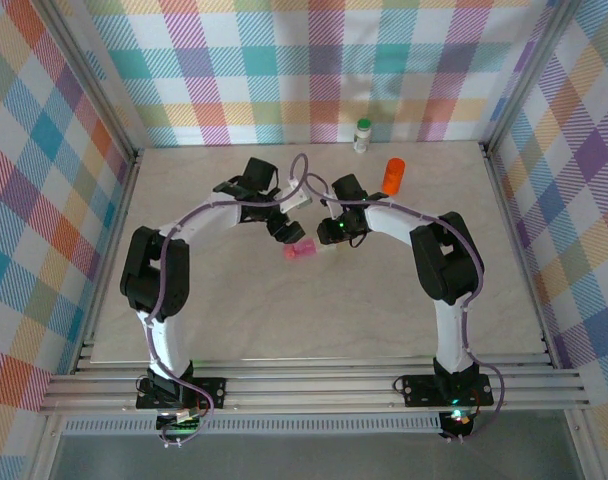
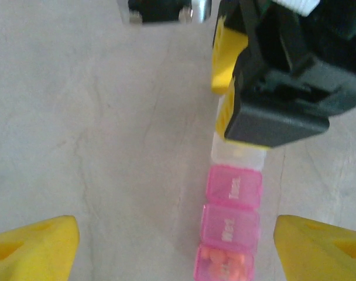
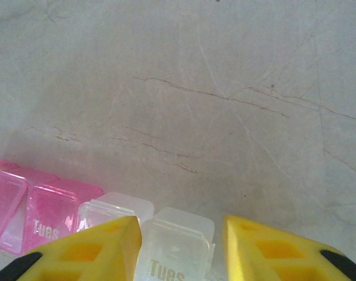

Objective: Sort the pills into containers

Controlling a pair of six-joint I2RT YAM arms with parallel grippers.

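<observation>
A slim pink see-through pill strip (image 1: 302, 251) lies mid-table between both grippers. In the left wrist view its pink cells (image 2: 232, 202) read "Tues" and "Wed", and the nearest cell holds orange pills (image 2: 225, 264). My left gripper (image 2: 178, 246) hangs open above the strip, its yellow fingertips (image 2: 34, 246) far apart and touching nothing. My right gripper (image 3: 181, 228) is shut on the strip's clear end cell (image 3: 169, 266), marked "Tues". From above, the left gripper (image 1: 282, 230) and right gripper (image 1: 329, 238) nearly meet. The orange vial (image 1: 394, 175) and the green-capped white bottle (image 1: 362, 135) stand behind.
Checked walls with aluminium posts (image 1: 94, 100) fence the pale table (image 1: 234, 310) on three sides. The right gripper's black body (image 2: 283, 88) crowds close to the left gripper. Purple cables (image 1: 302, 170) arch over both wrists.
</observation>
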